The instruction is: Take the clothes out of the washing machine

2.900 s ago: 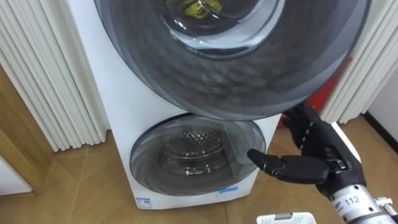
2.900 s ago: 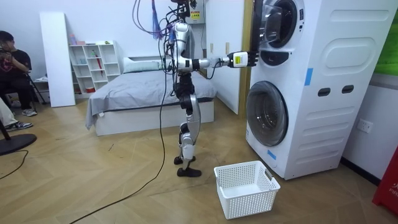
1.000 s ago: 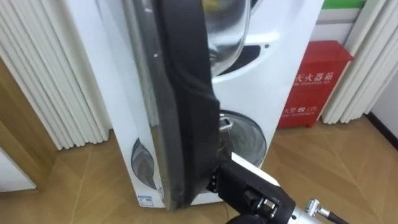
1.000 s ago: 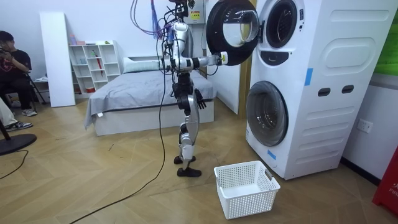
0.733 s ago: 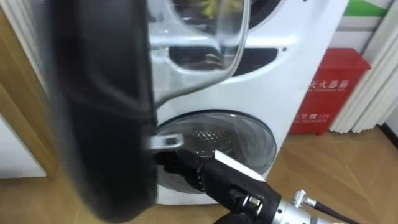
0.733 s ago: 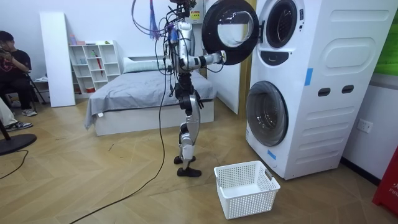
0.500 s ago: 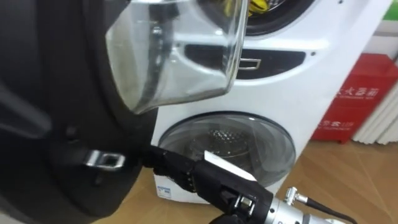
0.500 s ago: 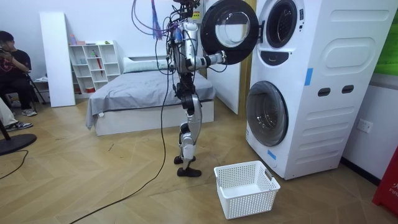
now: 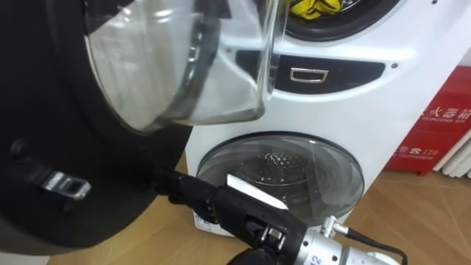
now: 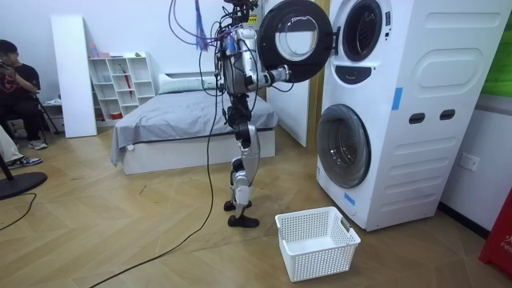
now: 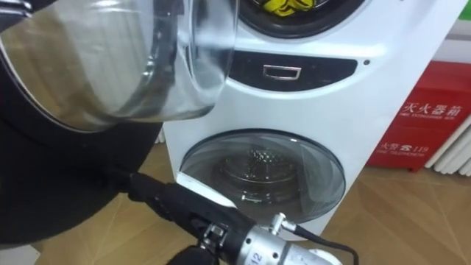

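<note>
The upper washing machine's round door (image 9: 66, 147) stands swung wide open at my left, its glass bowl (image 9: 184, 66) bulging toward me. Behind it the upper drum's opening holds yellow clothes (image 9: 316, 7), also at the top of the right eye view (image 11: 283, 6). My right hand (image 9: 199, 200) reaches in from the lower right, fingers straight, their tips against the door's black inner rim. In the room view I stand upright on the room view's left of the washer stack, right arm stretched to the open door (image 10: 292, 38). My left hand (image 10: 234, 120) hangs by my hip.
The lower machine's round door (image 9: 283, 177) is closed. A red box (image 9: 441, 140) stands to the right of the machines. A white laundry basket (image 10: 316, 242) sits on the wooden floor before the stack. A bed (image 10: 176, 120) and a seated person (image 10: 16, 88) are behind me.
The upper door has swung from partly open to wide open toward my left. My right hand went along with its edge, and my body has turned a little to the left.
</note>
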`<state>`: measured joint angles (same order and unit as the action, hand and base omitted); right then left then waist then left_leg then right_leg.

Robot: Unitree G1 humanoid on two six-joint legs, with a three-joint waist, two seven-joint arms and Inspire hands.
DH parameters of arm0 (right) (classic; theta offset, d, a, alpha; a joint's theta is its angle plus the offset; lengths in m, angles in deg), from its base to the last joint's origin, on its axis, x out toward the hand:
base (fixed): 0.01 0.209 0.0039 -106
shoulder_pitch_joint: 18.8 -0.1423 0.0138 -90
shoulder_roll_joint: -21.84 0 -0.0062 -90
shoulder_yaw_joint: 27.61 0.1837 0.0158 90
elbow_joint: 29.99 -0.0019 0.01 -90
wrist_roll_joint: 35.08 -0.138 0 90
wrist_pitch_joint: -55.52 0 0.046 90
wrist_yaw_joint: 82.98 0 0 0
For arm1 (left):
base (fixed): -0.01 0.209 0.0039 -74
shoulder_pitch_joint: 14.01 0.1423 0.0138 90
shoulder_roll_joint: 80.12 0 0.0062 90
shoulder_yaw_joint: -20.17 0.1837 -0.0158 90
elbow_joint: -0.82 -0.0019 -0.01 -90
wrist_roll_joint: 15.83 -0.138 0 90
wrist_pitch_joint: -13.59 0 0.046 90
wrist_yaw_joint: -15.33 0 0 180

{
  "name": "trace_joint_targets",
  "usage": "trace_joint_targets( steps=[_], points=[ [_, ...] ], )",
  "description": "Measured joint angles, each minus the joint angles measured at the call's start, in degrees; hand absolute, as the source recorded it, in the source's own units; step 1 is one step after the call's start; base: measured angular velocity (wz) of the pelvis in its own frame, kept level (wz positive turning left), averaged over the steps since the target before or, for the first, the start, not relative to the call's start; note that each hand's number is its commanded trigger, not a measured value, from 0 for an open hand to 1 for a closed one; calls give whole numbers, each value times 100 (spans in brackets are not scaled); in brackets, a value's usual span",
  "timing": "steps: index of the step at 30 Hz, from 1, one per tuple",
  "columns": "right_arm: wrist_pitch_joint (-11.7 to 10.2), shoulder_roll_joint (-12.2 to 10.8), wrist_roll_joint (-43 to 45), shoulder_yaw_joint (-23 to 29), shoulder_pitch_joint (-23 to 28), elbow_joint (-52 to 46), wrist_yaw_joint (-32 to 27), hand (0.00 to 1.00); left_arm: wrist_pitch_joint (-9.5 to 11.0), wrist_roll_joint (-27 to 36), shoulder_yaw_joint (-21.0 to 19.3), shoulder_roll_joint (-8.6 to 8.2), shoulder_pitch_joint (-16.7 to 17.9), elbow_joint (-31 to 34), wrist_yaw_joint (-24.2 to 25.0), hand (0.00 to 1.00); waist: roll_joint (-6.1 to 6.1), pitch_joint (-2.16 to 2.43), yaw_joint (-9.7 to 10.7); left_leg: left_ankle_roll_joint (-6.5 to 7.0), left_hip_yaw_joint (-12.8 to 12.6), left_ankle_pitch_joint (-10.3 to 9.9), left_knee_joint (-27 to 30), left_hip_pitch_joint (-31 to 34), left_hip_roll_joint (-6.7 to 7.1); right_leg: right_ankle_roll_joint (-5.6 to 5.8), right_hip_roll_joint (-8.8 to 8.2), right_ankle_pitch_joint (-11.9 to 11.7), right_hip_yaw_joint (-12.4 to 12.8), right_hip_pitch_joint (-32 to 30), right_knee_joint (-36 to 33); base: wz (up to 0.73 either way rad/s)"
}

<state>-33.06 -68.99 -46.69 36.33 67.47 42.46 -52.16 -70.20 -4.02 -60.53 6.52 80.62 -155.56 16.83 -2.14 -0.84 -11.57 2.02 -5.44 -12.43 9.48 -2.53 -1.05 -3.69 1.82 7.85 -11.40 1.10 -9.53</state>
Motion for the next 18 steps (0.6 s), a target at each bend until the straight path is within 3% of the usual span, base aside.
trace_joint_targets(
  steps=[9, 18],
  points=[
    [54, -84, 3, -215, -197, 114, -265, 0, 2, 0, 0, 0, -7, 2, -14, 0, -18, 9, -30, 3, 3, 2, 3, 4, 7, 0, -15, 0, -90, 3, -5, 0],
    [107, -214, 322, -208, -265, 149, -579, 0, -7, -139, -24, -27, -41, 0, -87, 0, -17, 8, -308, 5, 73, 6, 18, 30, 14, 2, -24, 1, -138, 6, -4, 2]
  ],
)
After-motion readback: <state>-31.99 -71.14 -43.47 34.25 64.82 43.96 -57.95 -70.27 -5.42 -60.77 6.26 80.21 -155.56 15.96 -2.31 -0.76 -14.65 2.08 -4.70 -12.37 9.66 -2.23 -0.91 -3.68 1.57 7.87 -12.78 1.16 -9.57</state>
